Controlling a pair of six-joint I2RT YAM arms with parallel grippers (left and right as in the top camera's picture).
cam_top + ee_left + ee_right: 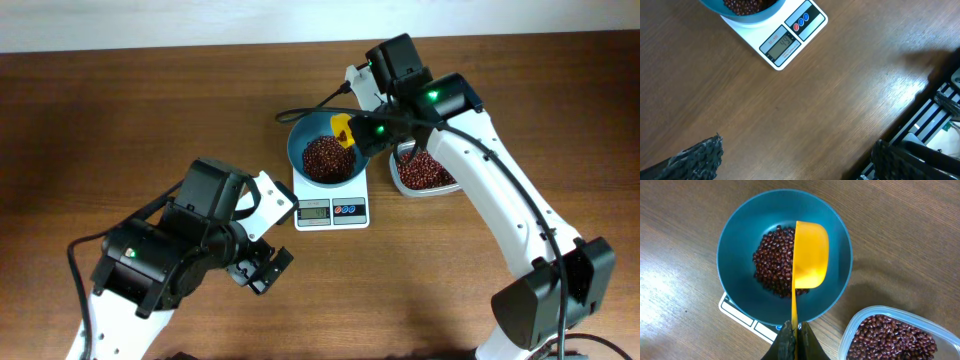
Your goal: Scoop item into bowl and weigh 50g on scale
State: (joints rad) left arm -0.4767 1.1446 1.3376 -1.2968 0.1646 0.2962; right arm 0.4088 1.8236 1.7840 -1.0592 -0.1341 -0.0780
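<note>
The teal-blue bowl (300, 140) stands on the white scale (332, 211) and holds a heap of red-brown beans (324, 157). In the right wrist view the bowl (740, 235) and beans (771, 265) lie under a yellow scoop (811, 255) that still holds a few beans and is tipped over the bowl. My right gripper (795, 337) is shut on the scoop's thin handle. It also shows in the overhead view (372, 132). My left gripper (795, 157) is open and empty over bare table, in front of the scale (790, 42), whose display reads about 49.
A clear plastic container (424, 172) with more beans stands right of the scale; it also shows in the right wrist view (895, 335). The table's edge and a dark frame (935, 115) lie to the right in the left wrist view.
</note>
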